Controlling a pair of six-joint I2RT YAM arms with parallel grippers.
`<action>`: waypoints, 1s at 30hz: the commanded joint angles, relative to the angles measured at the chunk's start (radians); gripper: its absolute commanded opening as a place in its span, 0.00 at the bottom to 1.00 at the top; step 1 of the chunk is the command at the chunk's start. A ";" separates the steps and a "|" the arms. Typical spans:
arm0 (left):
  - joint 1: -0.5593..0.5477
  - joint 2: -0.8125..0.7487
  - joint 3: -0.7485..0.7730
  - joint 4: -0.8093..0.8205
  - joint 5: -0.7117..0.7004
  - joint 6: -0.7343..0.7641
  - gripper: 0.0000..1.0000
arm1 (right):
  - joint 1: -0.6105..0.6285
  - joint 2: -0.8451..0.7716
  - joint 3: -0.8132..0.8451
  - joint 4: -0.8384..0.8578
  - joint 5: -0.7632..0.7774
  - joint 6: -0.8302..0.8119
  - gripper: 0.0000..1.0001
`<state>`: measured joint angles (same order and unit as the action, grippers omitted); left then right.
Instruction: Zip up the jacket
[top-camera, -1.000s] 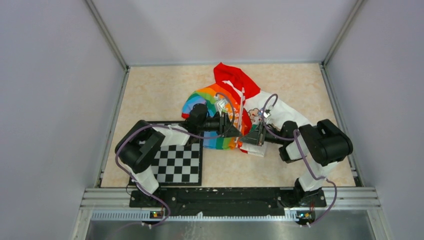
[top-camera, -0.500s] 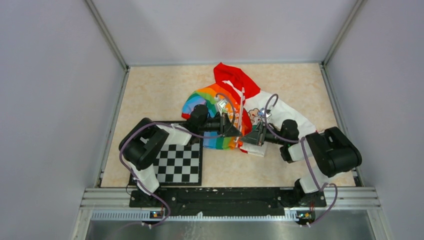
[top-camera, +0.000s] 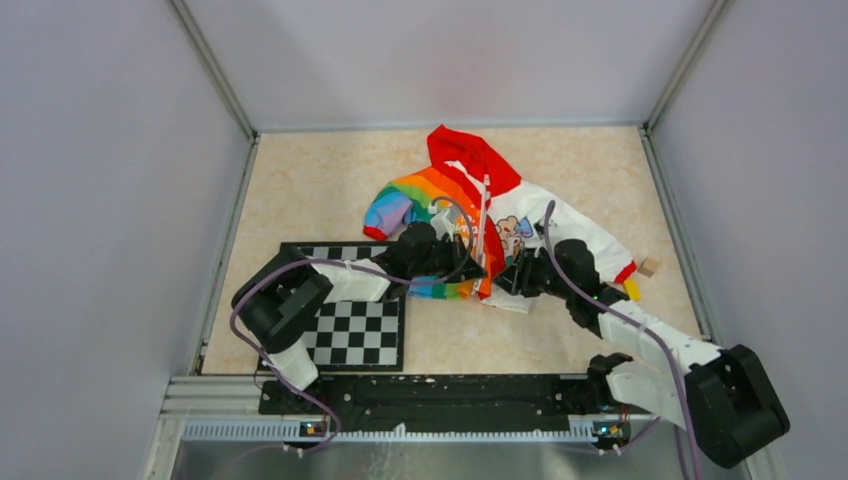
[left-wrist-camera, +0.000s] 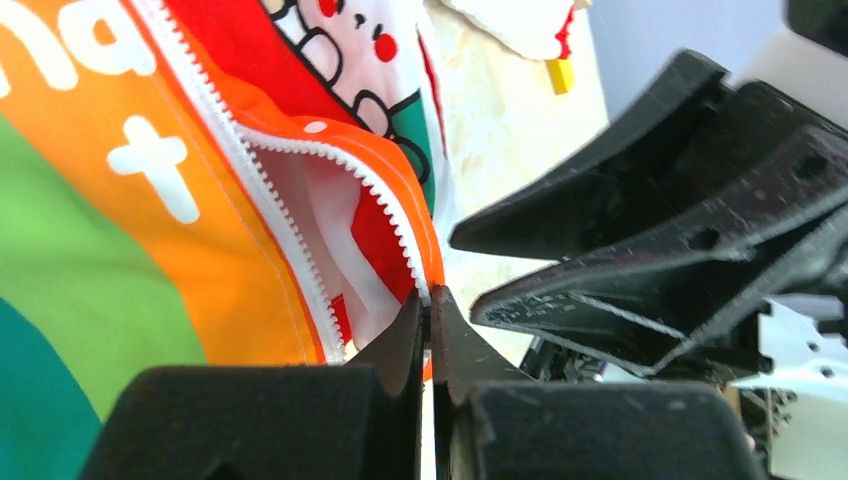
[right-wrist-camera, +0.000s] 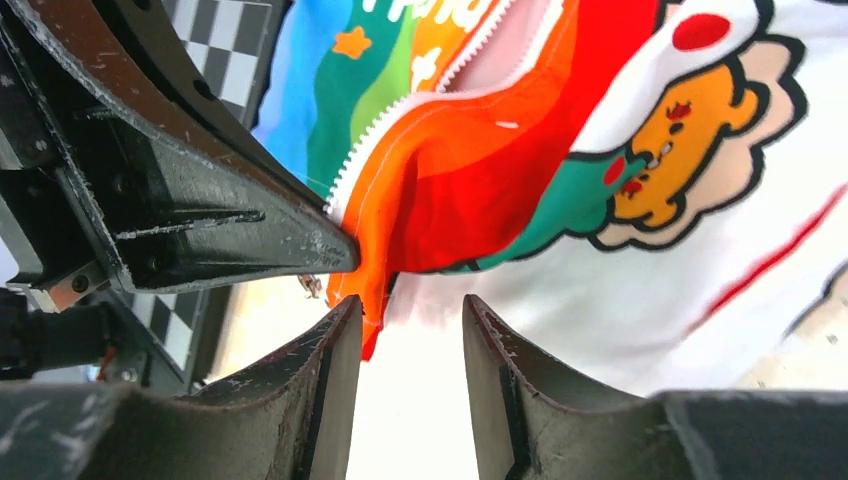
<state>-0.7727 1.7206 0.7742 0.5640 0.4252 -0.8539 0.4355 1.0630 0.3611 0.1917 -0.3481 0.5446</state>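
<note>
The jacket (top-camera: 440, 200) lies spread on the table with its red hood (top-camera: 465, 155) at the far end, the rainbow half on the left and the white cartoon half (top-camera: 570, 225) on the right. Its white zipper (left-wrist-camera: 245, 180) stands parted in a narrow V. My left gripper (left-wrist-camera: 430, 300) is shut on the orange zipper edge at the jacket's bottom hem. My right gripper (right-wrist-camera: 410, 315) faces it from the right, open, with the orange hem corner (right-wrist-camera: 375, 290) hanging just beside its left finger. In the top view both grippers meet at the hem (top-camera: 490, 275).
A black-and-white checkerboard mat (top-camera: 355, 330) lies under the left arm at the near left. A small wooden block (top-camera: 648, 267) and a yellow block (top-camera: 632, 290) sit by the jacket's right cuff. Walls enclose the table on three sides.
The right gripper has opened and let go of the hem, and its arm has swung out toward the near right. The left gripper has closed on the zipper edge.
</note>
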 joint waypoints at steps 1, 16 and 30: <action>-0.051 -0.069 0.036 -0.101 -0.216 -0.013 0.00 | 0.059 -0.102 0.021 -0.156 0.163 -0.045 0.41; -0.101 -0.077 0.069 -0.160 -0.299 -0.096 0.00 | 0.115 -0.042 -0.044 0.136 0.006 0.085 0.42; -0.102 -0.067 0.084 -0.160 -0.277 -0.111 0.00 | 0.117 0.060 -0.042 0.206 -0.007 0.053 0.45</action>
<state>-0.8715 1.6707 0.8211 0.3862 0.1448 -0.9577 0.5407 1.1023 0.3054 0.3443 -0.3443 0.6285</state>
